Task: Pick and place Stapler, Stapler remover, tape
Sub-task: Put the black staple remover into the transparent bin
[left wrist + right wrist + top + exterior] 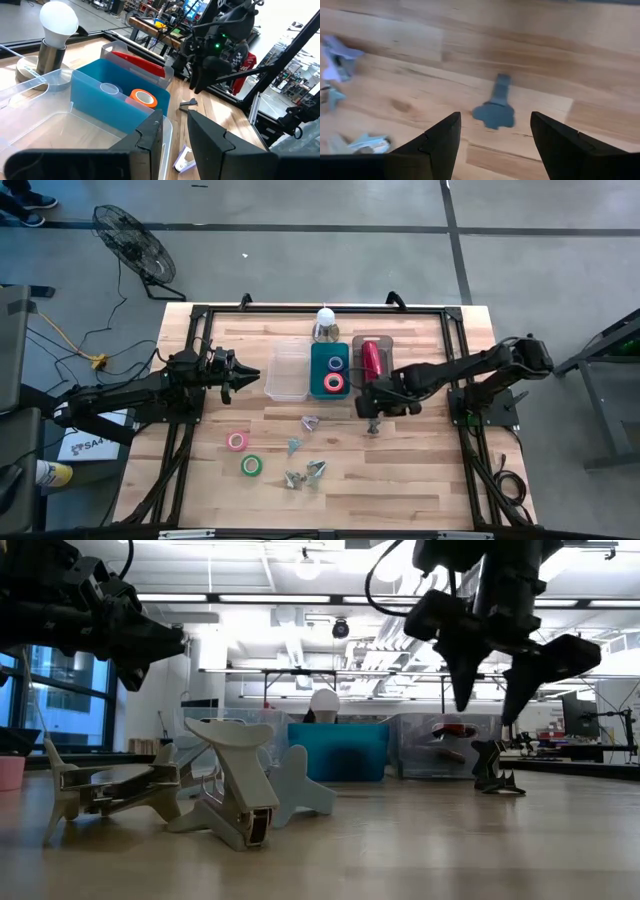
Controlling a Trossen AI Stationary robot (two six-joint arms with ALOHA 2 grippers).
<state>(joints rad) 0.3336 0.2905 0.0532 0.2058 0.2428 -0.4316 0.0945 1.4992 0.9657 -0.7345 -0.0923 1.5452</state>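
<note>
The red stapler (372, 360) lies in a clear bin (385, 342) at the far side. Two tape rolls (334, 383) sit in the blue bin (316, 370). A pink roll (237, 441) and a green roll (251, 466) lie flat on the table. My right gripper (495, 115) hangs open, pointing down, over a dark staple remover (494, 107) that lies on the wood between its fingers' lines, untouched. My left gripper (245, 372) waits level beside an empty clear bin (287, 370), with a narrow gap and nothing between its fingers.
Several pale staple removers (305, 465) lie scattered near the table's middle and front. A lamp with a white bulb (325, 325) stands behind the bins. A black frame (200, 330) runs round the table. A fan (130, 245) stands on the floor beyond.
</note>
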